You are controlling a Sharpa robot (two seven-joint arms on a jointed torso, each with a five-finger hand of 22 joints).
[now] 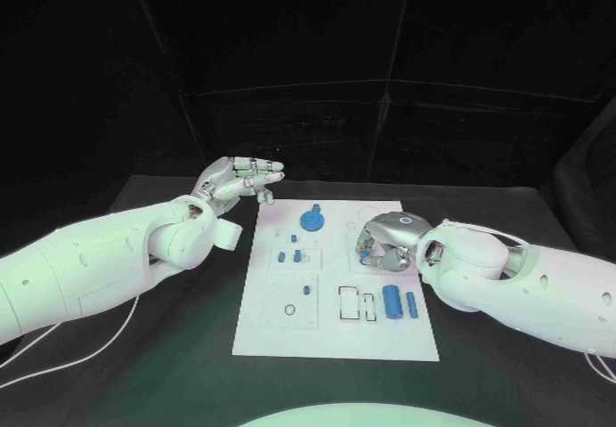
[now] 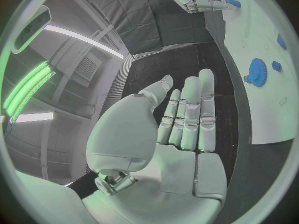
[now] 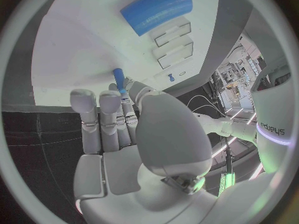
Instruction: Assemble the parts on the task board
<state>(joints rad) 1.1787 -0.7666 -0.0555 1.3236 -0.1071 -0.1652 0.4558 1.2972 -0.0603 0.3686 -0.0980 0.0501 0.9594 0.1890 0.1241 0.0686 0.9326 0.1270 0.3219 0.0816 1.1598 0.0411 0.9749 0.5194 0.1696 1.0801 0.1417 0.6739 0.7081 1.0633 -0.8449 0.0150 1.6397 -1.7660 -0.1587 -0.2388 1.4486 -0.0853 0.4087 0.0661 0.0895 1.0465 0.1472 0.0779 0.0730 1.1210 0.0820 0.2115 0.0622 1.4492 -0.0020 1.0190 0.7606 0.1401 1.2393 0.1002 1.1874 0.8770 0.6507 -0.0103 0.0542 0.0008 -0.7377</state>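
Right hand [image 1: 385, 242] sits over the task board [image 1: 336, 342], right of centre, pinching a small blue peg [image 3: 118, 78] between thumb and finger, tip close to the white surface. Left hand [image 1: 238, 185] hovers off the board's far-left corner above the tabletop [image 1: 167, 356], fingers loosely apart, holding nothing. A blue gear [image 1: 312, 219] stands near the board's far edge.

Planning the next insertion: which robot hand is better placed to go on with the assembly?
Right. The right robot hand already pinches a small blue peg over the task board; the left robot hand is empty, off its far corner.
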